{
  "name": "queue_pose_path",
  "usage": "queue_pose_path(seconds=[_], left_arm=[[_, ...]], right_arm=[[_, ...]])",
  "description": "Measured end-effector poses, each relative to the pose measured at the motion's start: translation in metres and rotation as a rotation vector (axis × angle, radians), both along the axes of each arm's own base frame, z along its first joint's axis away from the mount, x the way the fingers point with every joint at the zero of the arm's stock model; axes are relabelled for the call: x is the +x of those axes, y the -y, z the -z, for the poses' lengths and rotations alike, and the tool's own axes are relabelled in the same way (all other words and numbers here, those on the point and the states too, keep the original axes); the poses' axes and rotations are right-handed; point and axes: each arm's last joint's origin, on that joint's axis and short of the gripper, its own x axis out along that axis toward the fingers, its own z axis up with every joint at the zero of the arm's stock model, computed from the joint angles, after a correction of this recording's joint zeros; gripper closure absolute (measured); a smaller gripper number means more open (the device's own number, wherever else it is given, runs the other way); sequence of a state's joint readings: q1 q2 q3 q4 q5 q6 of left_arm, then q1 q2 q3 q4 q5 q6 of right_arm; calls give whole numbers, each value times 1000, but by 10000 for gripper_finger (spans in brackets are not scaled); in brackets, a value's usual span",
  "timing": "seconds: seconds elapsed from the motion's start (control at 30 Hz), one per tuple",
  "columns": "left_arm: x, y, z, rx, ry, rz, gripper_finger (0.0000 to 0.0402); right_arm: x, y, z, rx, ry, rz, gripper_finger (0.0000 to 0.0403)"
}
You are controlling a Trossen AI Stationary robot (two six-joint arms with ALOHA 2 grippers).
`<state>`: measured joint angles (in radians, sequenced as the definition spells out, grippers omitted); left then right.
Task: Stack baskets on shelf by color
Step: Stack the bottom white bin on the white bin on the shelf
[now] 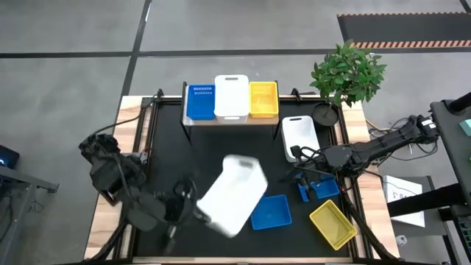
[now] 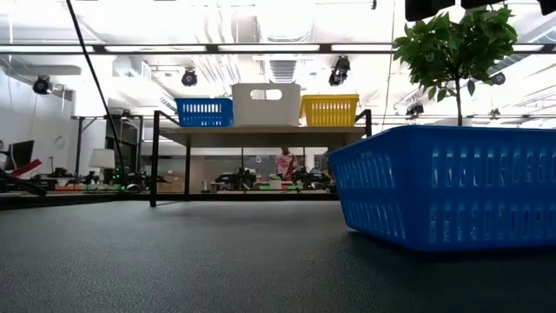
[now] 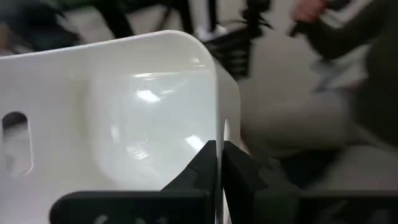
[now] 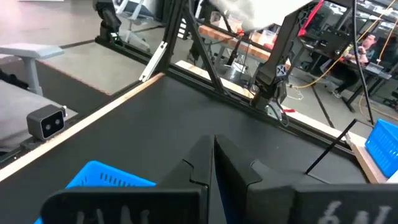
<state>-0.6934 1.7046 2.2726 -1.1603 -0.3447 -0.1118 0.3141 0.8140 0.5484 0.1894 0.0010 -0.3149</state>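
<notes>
My bench (image 1: pixel 169 147) is black-topped, and at its far edge stands the shelf (image 1: pixel 232 121) with three baskets in a row: a blue basket (image 1: pixel 199 101) on the left, a white basket (image 1: pixel 232 96) in the middle and a yellow basket (image 1: pixel 263 99) on the right. My left tool (image 1: pixel 193 208) is clamped tight on the rim of a large white basket (image 1: pixel 234 195), which hangs tilted above the near middle of the bench; the left wrist view shows its wall pinched between my fingers (image 3: pixel 200 167). Another white basket (image 1: pixel 300 137) lies on the bench right of the shelf, just beside a potted plant (image 1: pixel 346 73) at the far right corner. A blue basket on the bench (image 1: pixel 271 213) sits just right of the held one, and a yellow basket near the corner (image 1: pixel 333 224) lies farther right, at the near right. My right tool (image 1: pixel 300 179) hovers with its jaws pressed together and holding nothing, beside a small blue basket (image 1: pixel 325 188).
</notes>
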Motion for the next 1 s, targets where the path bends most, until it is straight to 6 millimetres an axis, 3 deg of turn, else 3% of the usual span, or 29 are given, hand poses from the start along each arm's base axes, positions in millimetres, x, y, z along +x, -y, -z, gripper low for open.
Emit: queue_pose_path(seconds=[0.23,0.47,0.63,0.8,1.0], left_arm=[[12,-40,-18,269,132,-84,402],[30,-102,-12,594,23,-281,401],[49,-163,-7,616,-65,-473,401],[67,-220,7,501,-157,-509,401],[78,-264,24,475,-261,-575,401]], right_arm=[[0,0,0,0,1,1,392],[-1,0,1,3,-18,3,392],[-3,1,2,0,-32,6,392],[-6,4,3,-7,-62,79,392],[-11,7,2,-5,-79,113,392]])
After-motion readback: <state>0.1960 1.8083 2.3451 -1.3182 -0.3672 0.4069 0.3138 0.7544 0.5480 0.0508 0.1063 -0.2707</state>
